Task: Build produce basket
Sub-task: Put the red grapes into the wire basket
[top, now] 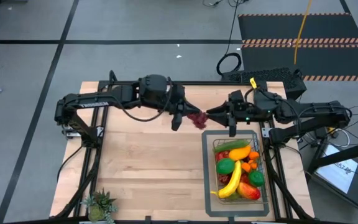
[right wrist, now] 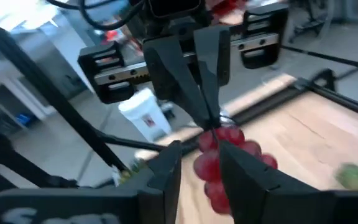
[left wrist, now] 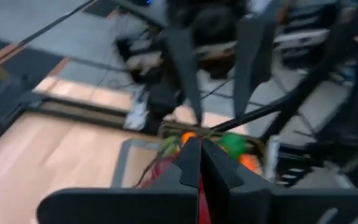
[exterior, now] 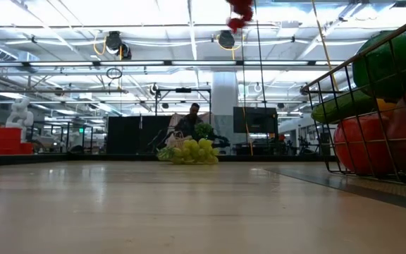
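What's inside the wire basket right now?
The basket holds a banana, a cucumber, green and red fruits and small oranges. Whatever lies underneath them is covered.

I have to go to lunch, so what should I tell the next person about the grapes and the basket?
Left pincer: shut on the top of the red grapes, held in the air beside the basket.
Right pincer: partly open at the same bunch, not closed on it.
Done: banana and many other fruits are in the basket.
Left: get the red grapes into the basket, then the green grapes lying on the table.
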